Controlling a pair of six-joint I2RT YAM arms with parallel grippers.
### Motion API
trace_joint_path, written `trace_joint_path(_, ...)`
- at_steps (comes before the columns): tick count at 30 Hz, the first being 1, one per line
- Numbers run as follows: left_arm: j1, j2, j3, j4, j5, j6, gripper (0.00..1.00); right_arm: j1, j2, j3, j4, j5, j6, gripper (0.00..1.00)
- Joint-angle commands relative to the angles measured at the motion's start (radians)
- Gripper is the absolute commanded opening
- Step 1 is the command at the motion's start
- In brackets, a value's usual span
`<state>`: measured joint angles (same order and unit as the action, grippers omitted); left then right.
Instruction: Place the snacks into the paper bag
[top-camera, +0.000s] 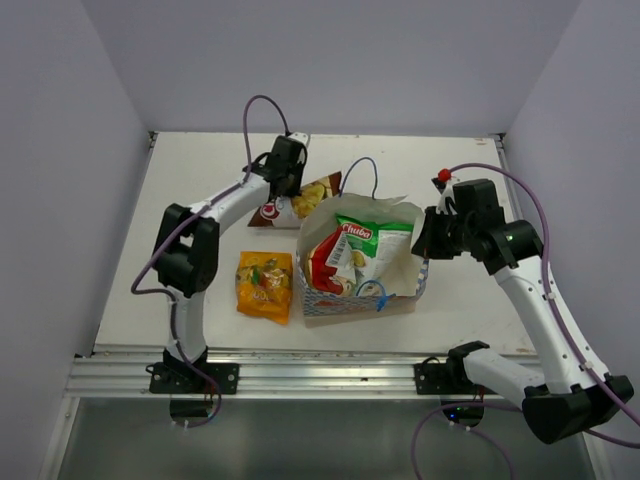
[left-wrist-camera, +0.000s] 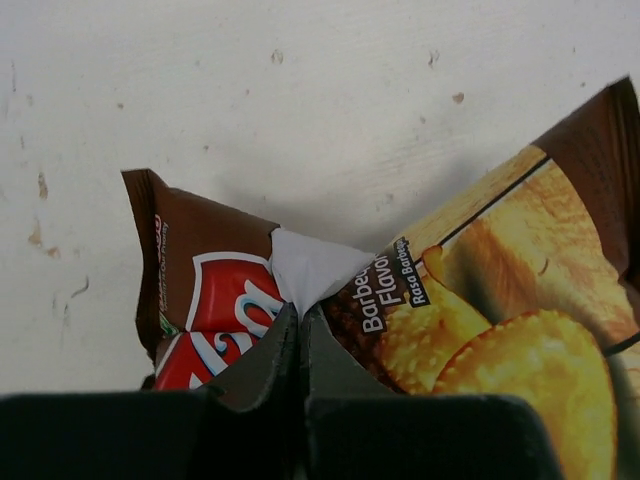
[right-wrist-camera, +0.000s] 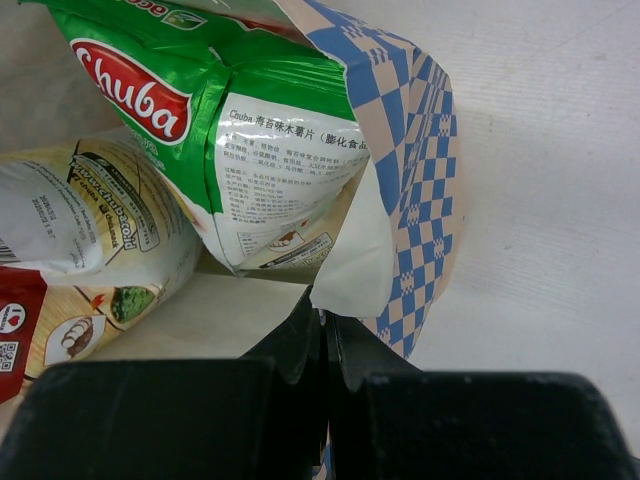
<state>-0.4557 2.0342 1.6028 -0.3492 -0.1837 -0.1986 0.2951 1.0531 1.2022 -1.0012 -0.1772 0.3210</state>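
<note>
The paper bag (top-camera: 405, 290) lies open mid-table, its blue-checked wall (right-wrist-camera: 420, 180) on the right side. Inside it rest a green-white Chuba packet (top-camera: 368, 248) (right-wrist-camera: 200, 90) and a red packet (top-camera: 322, 268). A brown barbecue chip packet (top-camera: 305, 200) (left-wrist-camera: 480, 300) lies on the table behind the bag's left corner. My left gripper (top-camera: 287, 185) (left-wrist-camera: 300, 310) is shut on a puckered fold of that brown packet. An orange-yellow packet (top-camera: 265, 285) lies flat to the left of the bag. My right gripper (top-camera: 422, 243) (right-wrist-camera: 325, 315) is shut on the bag's right rim.
The white table (top-camera: 200, 190) is walled in by grey panels on the left, back and right. A metal rail (top-camera: 320, 372) runs along the near edge. The bag's thin blue cord handle (top-camera: 372, 292) hangs at its front.
</note>
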Motion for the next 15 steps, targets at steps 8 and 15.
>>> trace_joint_path(8,-0.026,-0.420,0.106,-0.212,0.009,-0.073,0.00,0.006,-0.007,0.007,0.033,-0.022,0.003,0.00)
trace_joint_path(15,-0.135,-0.635,0.175,-0.200,0.173,-0.143,0.00,0.006,-0.019,-0.009,0.036,-0.028,-0.005,0.00)
